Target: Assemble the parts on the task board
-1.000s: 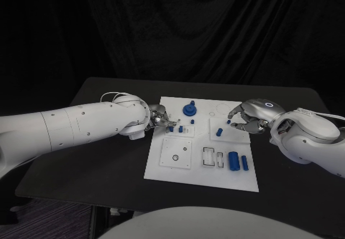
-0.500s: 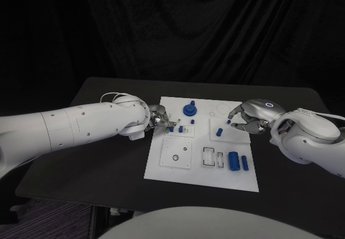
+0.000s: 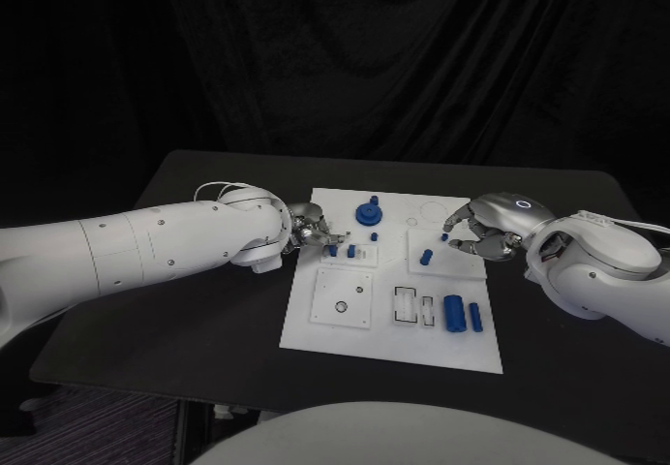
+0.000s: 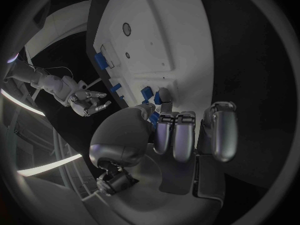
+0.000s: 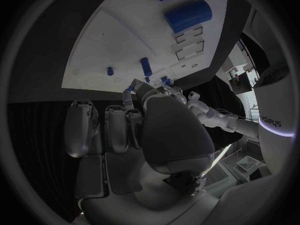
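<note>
Head view: my left hand [image 3: 310,235] hovers over small blue parts [image 3: 331,250] at task board [image 3: 395,339] left edge; right hand [image 3: 474,235] curled, apparently empty, farther off.

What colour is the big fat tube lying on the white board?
Blue. The tube shows best in the right wrist view.

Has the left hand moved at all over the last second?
No. The left hand sits at the same spot by the task board's left edge, beside the small blue parts.

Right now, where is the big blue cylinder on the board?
In the head view, the big blue cylinder lies near the task board's near right corner, between a slimmer blue pin and two rectangular slots.
</note>
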Action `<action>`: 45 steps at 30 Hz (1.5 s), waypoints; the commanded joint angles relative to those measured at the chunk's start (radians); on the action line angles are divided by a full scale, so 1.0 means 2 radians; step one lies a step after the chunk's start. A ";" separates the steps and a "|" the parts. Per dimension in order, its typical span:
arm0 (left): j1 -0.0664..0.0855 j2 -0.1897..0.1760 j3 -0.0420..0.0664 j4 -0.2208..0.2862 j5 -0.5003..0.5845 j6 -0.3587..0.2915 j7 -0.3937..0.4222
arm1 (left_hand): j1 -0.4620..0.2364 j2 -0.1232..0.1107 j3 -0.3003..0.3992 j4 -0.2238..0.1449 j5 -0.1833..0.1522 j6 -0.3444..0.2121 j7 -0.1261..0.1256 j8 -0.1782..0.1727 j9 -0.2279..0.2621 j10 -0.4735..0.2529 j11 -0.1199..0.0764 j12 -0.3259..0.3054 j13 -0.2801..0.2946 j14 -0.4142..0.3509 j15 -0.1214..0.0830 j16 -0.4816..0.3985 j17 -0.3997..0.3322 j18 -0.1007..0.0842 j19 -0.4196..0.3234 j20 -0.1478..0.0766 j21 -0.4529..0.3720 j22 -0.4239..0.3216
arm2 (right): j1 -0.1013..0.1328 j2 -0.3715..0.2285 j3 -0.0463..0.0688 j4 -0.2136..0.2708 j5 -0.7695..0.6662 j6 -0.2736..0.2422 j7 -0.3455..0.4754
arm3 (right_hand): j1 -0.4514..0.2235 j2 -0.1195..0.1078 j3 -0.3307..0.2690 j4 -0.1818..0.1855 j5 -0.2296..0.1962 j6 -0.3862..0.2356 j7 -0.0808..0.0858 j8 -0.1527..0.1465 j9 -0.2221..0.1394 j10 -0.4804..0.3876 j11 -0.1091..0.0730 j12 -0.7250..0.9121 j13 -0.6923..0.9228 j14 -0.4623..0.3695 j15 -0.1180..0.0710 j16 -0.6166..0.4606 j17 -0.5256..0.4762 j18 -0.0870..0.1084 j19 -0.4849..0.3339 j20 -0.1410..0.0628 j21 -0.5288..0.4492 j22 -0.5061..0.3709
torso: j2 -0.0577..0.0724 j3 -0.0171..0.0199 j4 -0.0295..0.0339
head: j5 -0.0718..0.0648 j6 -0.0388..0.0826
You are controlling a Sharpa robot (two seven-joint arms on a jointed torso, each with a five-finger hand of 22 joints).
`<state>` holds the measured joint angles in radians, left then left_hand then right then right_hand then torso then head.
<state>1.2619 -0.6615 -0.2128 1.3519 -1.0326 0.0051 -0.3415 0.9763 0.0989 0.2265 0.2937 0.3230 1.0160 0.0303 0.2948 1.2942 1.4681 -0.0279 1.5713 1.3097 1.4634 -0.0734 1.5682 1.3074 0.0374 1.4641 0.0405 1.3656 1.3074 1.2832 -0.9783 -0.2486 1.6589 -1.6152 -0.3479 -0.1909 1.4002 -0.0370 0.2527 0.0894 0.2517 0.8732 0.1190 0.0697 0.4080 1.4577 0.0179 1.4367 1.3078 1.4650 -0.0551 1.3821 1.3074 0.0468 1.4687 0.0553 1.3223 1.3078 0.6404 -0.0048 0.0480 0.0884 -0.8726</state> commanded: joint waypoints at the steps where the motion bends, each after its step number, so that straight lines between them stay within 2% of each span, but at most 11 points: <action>1: -0.001 0.000 0.000 0.000 0.002 -0.011 0.016 | -0.001 0.005 -0.004 -0.001 -0.003 -0.004 -0.001 0.008 0.011 0.051 -0.004 0.000 0.131 0.054 -0.004 0.001 0.132 0.004 0.007 -0.004 0.004 0.101 | -0.001 -0.001 0.000 0.001 -0.002 0.003 -0.010 | 0.006 0.001 0.002 0.000 0.003 0.003 -0.001 -0.002 -0.001 -0.004 0.000 -0.002 0.058 0.025 0.001 -0.002 0.000 0.005 0.003 0.000 -0.002 0.093 | 0.000 -0.0001 0.0001 | -0.001 0.000; 3: -0.001 0.000 0.000 0.000 0.002 -0.012 0.016 | 0.000 0.005 -0.005 -0.001 -0.003 -0.006 -0.002 0.018 0.021 0.051 -0.005 0.000 0.131 0.054 -0.005 0.001 0.132 0.004 0.007 -0.005 0.004 0.101 | -0.001 -0.001 0.000 0.001 -0.002 0.003 -0.010 | 0.006 0.001 0.002 0.000 0.003 0.003 -0.001 -0.002 -0.001 -0.004 0.000 -0.002 0.058 0.025 0.001 -0.002 0.000 0.005 0.003 0.000 -0.002 0.093 | 0.000 -0.0001 0.0001 | -0.001 0.000; 7: -0.001 0.000 0.000 0.000 0.002 -0.015 0.017 | 0.001 0.004 -0.005 -0.001 -0.003 -0.005 -0.003 0.023 0.023 0.051 -0.005 0.000 0.131 0.054 -0.005 0.001 0.132 0.004 0.008 -0.005 0.005 0.102 | -0.001 -0.001 0.000 0.001 -0.002 0.003 -0.010 | 0.006 0.001 0.002 0.000 0.003 0.003 -0.001 -0.002 -0.001 -0.004 0.000 -0.002 0.058 0.025 0.001 -0.002 0.000 0.005 0.003 0.000 -0.002 0.093 | 0.000 -0.0001 0.0003 | -0.001 0.000; 10: -0.001 0.000 0.000 0.000 0.002 -0.016 0.017 | 0.002 0.004 -0.006 -0.001 -0.002 -0.005 -0.004 0.035 0.023 0.051 -0.006 0.000 0.131 0.054 -0.006 0.001 0.132 0.004 0.008 -0.006 0.006 0.102 | -0.001 -0.001 0.000 0.001 -0.002 0.003 -0.010 | 0.006 0.002 0.003 0.000 0.004 0.003 0.000 -0.002 -0.001 -0.004 0.000 -0.002 0.058 0.025 0.001 -0.003 0.000 0.005 0.003 0.000 -0.003 0.093 | 0.000 0.0000 -0.0003 | -0.001 0.000; 12: -0.001 0.000 0.000 0.000 0.002 -0.017 0.017 | 0.003 0.003 -0.006 -0.001 -0.002 0.000 -0.005 0.060 0.026 0.051 -0.007 0.000 0.131 0.054 -0.007 0.001 0.132 0.004 0.009 -0.006 0.008 0.102 | -0.001 -0.001 0.000 0.001 -0.002 0.003 -0.011 | 0.006 0.002 0.003 0.000 0.004 0.003 0.000 -0.002 -0.001 -0.004 0.000 -0.002 0.058 0.025 0.001 -0.003 0.000 0.005 0.003 0.000 -0.003 0.093 | 0.000 0.0001 -0.0003 | -0.001 0.000; 16: -0.001 0.000 0.000 0.000 0.002 -0.017 0.017 | 0.004 0.002 -0.007 -0.001 -0.001 0.002 -0.005 0.079 0.028 0.051 -0.008 0.000 0.131 0.054 -0.007 0.001 0.132 0.003 0.010 -0.007 0.010 0.103 | -0.001 -0.001 0.000 0.001 -0.002 0.004 -0.011 | 0.006 0.002 0.003 0.000 0.004 0.003 0.000 -0.002 -0.001 -0.004 0.000 -0.002 0.058 0.025 0.001 -0.003 0.000 0.005 0.003 0.000 -0.003 0.093 | 0.000 0.0000 -0.0001 | -0.001 0.000; 30: -0.001 -0.001 0.000 0.001 0.002 -0.009 0.014 | 0.015 -0.007 -0.007 -0.003 0.003 -0.011 -0.006 0.088 0.026 0.051 -0.009 0.000 0.131 0.054 -0.008 0.001 0.132 0.003 0.010 -0.008 0.009 0.103 | -0.002 0.000 0.000 0.000 -0.002 0.004 -0.010 | 0.006 0.002 0.003 0.000 0.004 0.003 0.000 -0.002 -0.001 -0.004 0.000 -0.002 0.058 0.025 0.001 -0.003 0.000 0.005 0.003 0.000 -0.003 0.093 | 0.000 -0.0001 0.0001 | 0.000 0.000; 34: -0.001 -0.001 0.000 0.002 0.002 -0.007 0.015 | 0.034 -0.016 -0.004 -0.007 0.011 -0.020 -0.007 0.097 0.025 0.051 -0.010 0.000 0.131 0.054 -0.009 0.001 0.132 0.003 0.009 -0.009 0.009 0.103 | -0.002 0.000 0.000 0.000 -0.002 0.004 -0.010 | 0.006 0.001 0.004 0.000 0.004 0.003 0.000 -0.002 -0.002 -0.004 0.001 -0.003 0.058 0.025 0.002 -0.003 0.000 0.005 0.003 0.000 -0.003 0.093 | 0.000 -0.0001 0.0003 | -0.001 0.000; 36: -0.001 -0.001 0.000 0.002 0.002 -0.005 0.014 | 0.046 -0.022 -0.001 -0.010 0.022 -0.024 -0.008 0.103 0.025 0.051 -0.010 0.000 0.131 0.054 -0.010 0.001 0.132 0.003 0.009 -0.010 0.009 0.102 | -0.002 -0.001 0.000 0.000 -0.002 0.004 -0.010 | 0.006 0.001 0.004 0.000 0.004 0.003 0.000 -0.002 -0.002 -0.004 0.001 -0.003 0.058 0.025 0.002 -0.003 0.000 0.005 0.003 0.000 -0.003 0.093 | 0.000 0.0000 0.0004 | 0.000 0.000; 41: -0.001 -0.001 0.000 0.002 0.002 -0.001 0.014 | 0.062 -0.028 0.004 -0.016 0.033 -0.028 -0.009 0.110 0.025 0.051 -0.011 0.000 0.131 0.054 -0.011 0.001 0.132 0.003 0.009 -0.010 0.009 0.103 | -0.002 0.000 0.000 0.000 -0.002 0.005 -0.010 | 0.006 0.001 0.004 0.000 0.004 0.003 0.000 -0.002 -0.002 -0.004 0.001 -0.003 0.058 0.025 0.002 -0.003 0.000 0.005 0.003 0.000 -0.003 0.093 | 0.000 0.0000 0.0003 | 0.000 0.000; 45: -0.001 0.000 0.000 0.002 0.002 0.001 0.015 | 0.064 -0.029 0.005 -0.017 0.034 -0.027 -0.009 0.112 0.025 0.051 -0.011 0.000 0.131 0.054 -0.011 0.001 0.132 0.003 0.009 -0.011 0.009 0.103 | -0.002 0.000 0.000 0.000 -0.002 0.005 -0.010 | 0.006 0.001 0.004 0.000 0.004 0.003 0.000 -0.002 -0.002 -0.004 0.001 -0.003 0.058 0.025 0.002 -0.003 0.000 0.005 0.003 0.000 -0.003 0.093 | 0.000 0.0000 0.0002 | 0.000 0.000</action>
<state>1.2617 -0.6642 -0.2129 1.3542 -1.0327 -0.0089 -0.3267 1.0951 0.0406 0.2364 0.2647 0.3859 0.9646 0.0109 0.5146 1.3079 1.4658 -0.0453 1.5713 1.3097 1.4634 -0.0877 1.5682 1.3074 0.0375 1.4635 0.0270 1.3808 1.3074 1.2823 -0.9782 -0.2486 1.6586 -1.6151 -0.3437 -0.1948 1.4043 -0.0330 0.2526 0.0894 0.2551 0.8732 0.1190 0.0697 0.4057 1.4577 0.0179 1.4367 1.3078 1.4650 -0.0551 1.3821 1.3074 0.0467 1.4687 0.0553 1.3224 1.3075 0.6401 -0.0048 0.0485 0.0881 -0.8726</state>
